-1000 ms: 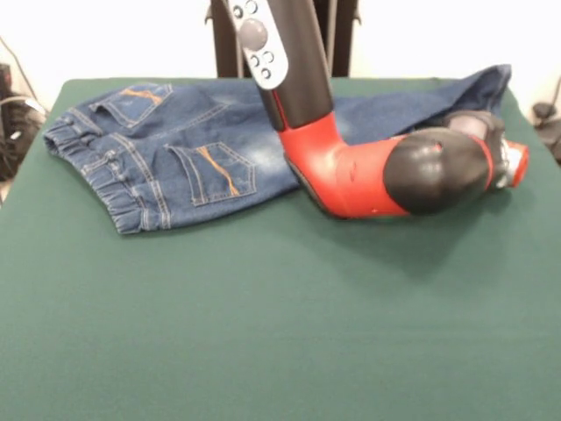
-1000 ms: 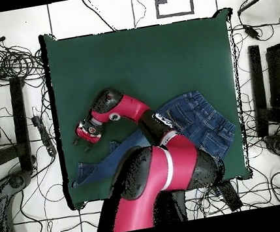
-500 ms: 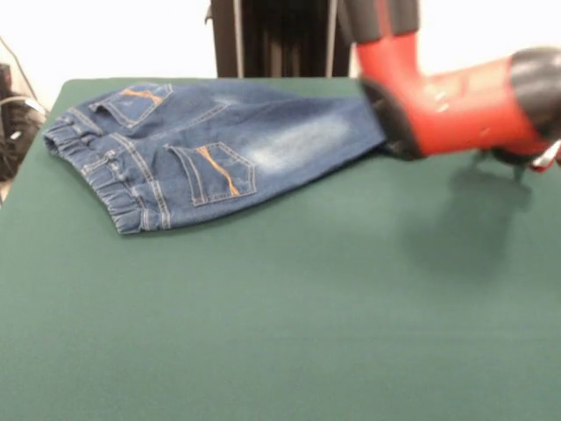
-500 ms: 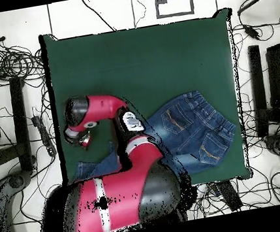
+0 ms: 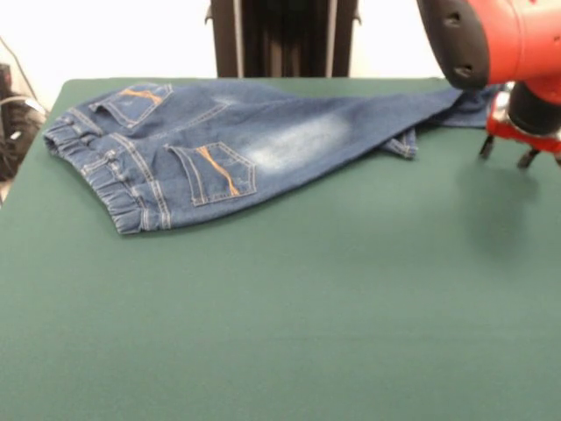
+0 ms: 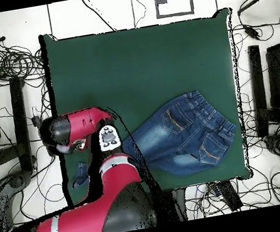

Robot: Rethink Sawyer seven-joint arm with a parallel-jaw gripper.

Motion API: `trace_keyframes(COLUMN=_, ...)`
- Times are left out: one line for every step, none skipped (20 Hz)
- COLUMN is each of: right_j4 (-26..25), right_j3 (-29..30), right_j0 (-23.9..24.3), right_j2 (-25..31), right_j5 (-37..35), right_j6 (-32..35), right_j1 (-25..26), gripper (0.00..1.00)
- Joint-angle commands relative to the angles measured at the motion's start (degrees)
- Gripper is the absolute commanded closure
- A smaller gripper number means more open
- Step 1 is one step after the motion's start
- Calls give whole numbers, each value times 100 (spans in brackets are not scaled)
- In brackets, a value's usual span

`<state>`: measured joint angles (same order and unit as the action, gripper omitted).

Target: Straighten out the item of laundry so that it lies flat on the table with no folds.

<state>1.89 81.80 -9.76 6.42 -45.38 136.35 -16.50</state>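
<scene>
The item of laundry (image 5: 219, 145) is a small pair of blue denim jeans; the fabric is faded to a pale patch on the upper leg, and the waistband is gathered elastic with a ruffled edge. Two back pockets carry orange stitching; the seams are picked out in pale thread. The jeans lie on the desk (image 5: 280, 316), a broad rectangular surface covered in plain dark green felt-like cloth with rounded corners. In the front view the waistband end lies near the desk's left edge and the legs stretch rightward along the far edge; a fold or turned hem shows partway along the leg, so the denim is not fully flat. In the overhead view the jeans (image 6: 185, 133) occupy the part of the desk nearest the robot, waistband toward one side edge; a small piece of denim shows at the opposite side edge beside the arm. The gripper (image 5: 517, 149) hangs just above the cloth beyond the leg end, at the desk's right edge in the front view; its jaws are empty and parted, two dark tips pointing down, clear of the denim. The red and black arm (image 6: 78, 128) overhangs the desk's side edge. The whole near half of the desk in front of the jeans is bare green cloth
</scene>
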Motion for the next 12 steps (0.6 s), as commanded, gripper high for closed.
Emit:
trace_keyframes(right_j4=-601, right_j3=404, right_j0=757, right_j2=-199, right_j5=3586, right_j6=873, right_j1=1032, gripper=0)
trace_keyframes(right_j4=-624, right_j3=424, right_j0=783, right_j2=-167, right_j5=3703, right_j6=852, right_j1=1039, gripper=0)
trace_keyframes(right_j4=-640, right_j3=478, right_j0=834, right_j2=-105, right_j5=3761, right_j6=808, right_j1=1019, gripper=0)
trace_keyframes(right_j4=-659, right_j3=498, right_j0=847, right_j2=-91, right_j5=3837, right_j6=808, right_j1=1011, gripper=0)
trace_keyframes(right_j4=-686, right_j3=501, right_j0=844, right_j2=-92, right_j5=3884, right_j6=805, right_j1=1005, gripper=0)
trace_keyframes(right_j4=-683, right_j3=483, right_j0=821, right_j2=-122, right_j5=3877, right_j6=830, right_j1=1007, gripper=0)
trace_keyframes(right_j4=-750, right_j3=356, right_j0=644, right_j2=-328, right_j5=3908, right_j6=917, right_j1=1043, gripper=0)
trace_keyframes(right_j4=-774, right_j3=292, right_j0=578, right_j2=-417, right_j5=3900, right_j6=940, right_j1=1064, gripper=0)
trace_keyframes(right_j4=-795, right_j3=171, right_j0=470, right_j2=-559, right_j5=3879, right_j6=987, right_j1=1126, gripper=0)
trace_keyframes(right_j4=-829, right_j3=89, right_j0=371, right_j2=-688, right_j5=3800, right_j6=1012, right_j1=1148, gripper=0)
trace_keyframes(right_j4=-883, right_j3=-12, right_j0=316, right_j2=-770, right_j5=3587, right_j6=945, right_j1=1181, gripper=0)
trace_keyframes(right_j4=-899, right_j3=-43, right_j0=313, right_j2=-786, right_j5=3603, right_j6=920, right_j1=1210, gripper=0)
